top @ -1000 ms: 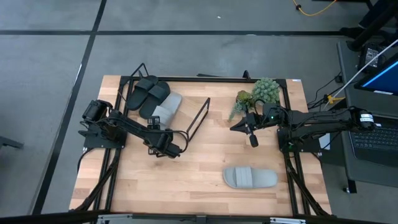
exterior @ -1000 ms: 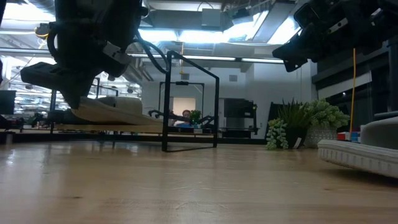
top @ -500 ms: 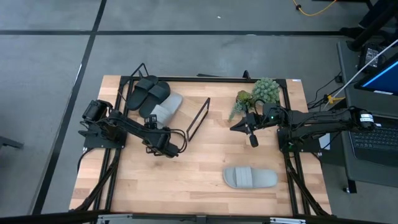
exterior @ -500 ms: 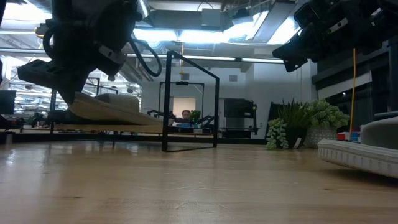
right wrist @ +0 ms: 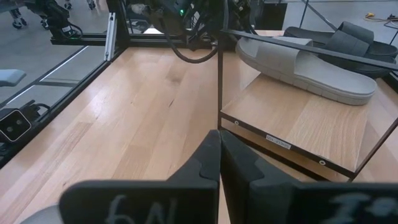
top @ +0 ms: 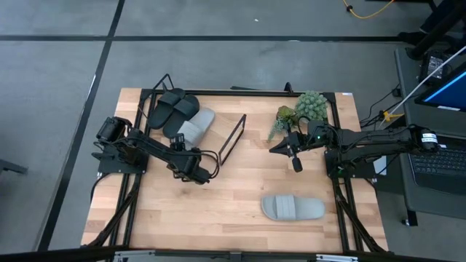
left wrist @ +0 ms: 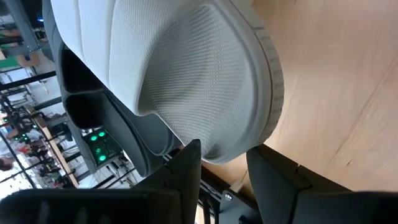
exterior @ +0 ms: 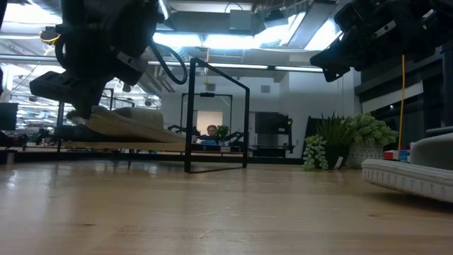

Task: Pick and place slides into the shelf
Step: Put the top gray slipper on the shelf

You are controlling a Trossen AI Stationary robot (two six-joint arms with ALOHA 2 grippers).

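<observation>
A light grey slide (top: 195, 125) (left wrist: 186, 74) lies tilted on the shelf (top: 215, 144), beside two black slides (top: 171, 109) that lie on the board. My left gripper (top: 184, 148) (left wrist: 224, 155) is at its near end, shut on it. A second grey slide (top: 293, 208) (exterior: 407, 177) lies flat on the tabletop near the right near corner. My right gripper (top: 296, 164) (right wrist: 219, 155) hovers shut above the table's right half, touching nothing. My left gripper holds the grey slide by its toe end (left wrist: 217, 148), pinched between the two fingers through the sole. The fingers come from the table's near side, pointing along the slide. The toe end is raised; the heel end (exterior: 166, 133) rests on the shelf board, so the slide slants.
A potted plant (top: 302, 109) stands at the table's far right, just behind my right gripper. The shelf's black wire end loop (top: 233, 135) (exterior: 216, 117) stands upright right of the held slide. Bare tabletop lies between the shelf and the loose grey slide.
My left gripper has risen a little and edged toward the table's far side. The grey slide's toe end has gone up with it, while the heel end has stayed on the shelf, so the slide slants more steeply.
</observation>
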